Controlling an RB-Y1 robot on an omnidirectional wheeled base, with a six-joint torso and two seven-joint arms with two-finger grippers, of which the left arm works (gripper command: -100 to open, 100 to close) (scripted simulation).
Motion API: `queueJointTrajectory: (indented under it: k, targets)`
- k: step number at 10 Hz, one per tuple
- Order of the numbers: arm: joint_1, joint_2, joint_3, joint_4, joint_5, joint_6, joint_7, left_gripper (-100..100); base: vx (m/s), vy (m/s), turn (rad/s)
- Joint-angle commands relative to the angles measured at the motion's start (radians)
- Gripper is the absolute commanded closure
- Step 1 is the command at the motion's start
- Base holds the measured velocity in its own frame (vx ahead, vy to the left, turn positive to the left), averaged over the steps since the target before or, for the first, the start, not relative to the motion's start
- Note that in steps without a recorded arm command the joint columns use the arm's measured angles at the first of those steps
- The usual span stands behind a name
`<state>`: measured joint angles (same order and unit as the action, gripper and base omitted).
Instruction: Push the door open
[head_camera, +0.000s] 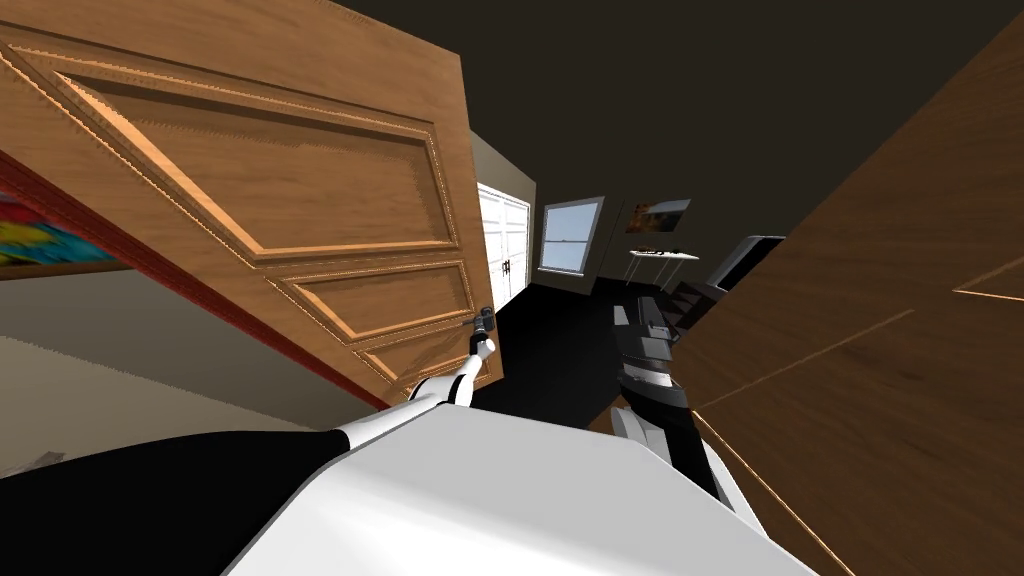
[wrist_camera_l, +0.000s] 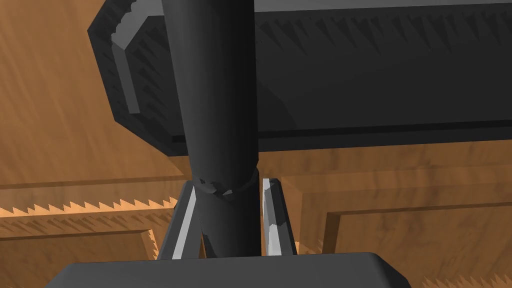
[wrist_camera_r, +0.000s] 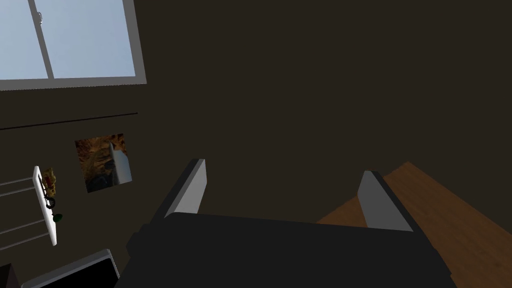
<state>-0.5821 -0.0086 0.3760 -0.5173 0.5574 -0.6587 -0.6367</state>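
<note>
A brown panelled door (head_camera: 300, 200) stands swung partly open, its free edge to my front. My left arm reaches out to that edge, where the left gripper (head_camera: 484, 320) is at the dark door handle. In the left wrist view the left gripper (wrist_camera_l: 230, 184) is shut on the handle's round dark lever (wrist_camera_l: 215, 100), one finger on each side. The handle's dark backplate (wrist_camera_l: 350, 75) lies on the wooden door (wrist_camera_l: 60, 125) behind it. My right gripper (wrist_camera_r: 282, 172) is open with nothing between its fingers, and the right forearm (head_camera: 655, 385) hangs low at my right.
A broad brown wooden surface (head_camera: 880, 380) rises close on my right. Past the door's edge lies a dim room with a dark floor (head_camera: 560, 350), white double doors (head_camera: 503, 250), a window (head_camera: 570, 235) and a small white table (head_camera: 660, 257). A red strip (head_camera: 200, 290) runs along the door's left side.
</note>
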Motion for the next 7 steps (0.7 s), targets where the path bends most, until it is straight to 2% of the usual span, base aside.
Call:
queueJointTrajectory:
  k: [1,2,3,4,6,7]
  targets:
    - [-0.008,-0.014,0.021,-0.006,0.019,-0.025,-0.029,100,0.114,0.027,0.000]
    - [-0.012,-0.027,0.029,0.000,0.028,-0.034,-0.041,100,0.115,0.026,0.008]
    - [-0.010,-0.020,0.021,0.005,0.021,-0.027,-0.027,100,0.053,0.011,-0.004]
    - [-0.012,0.008,0.040,0.003,0.039,-0.044,-0.049,100,0.109,0.032,-0.023]
    - [-0.012,0.008,0.040,0.052,0.039,-0.044,-0.049,100,0.109,0.009,0.012]
    - [-0.013,0.026,0.059,0.002,0.056,-0.060,-0.069,100,0.127,0.008,0.004]
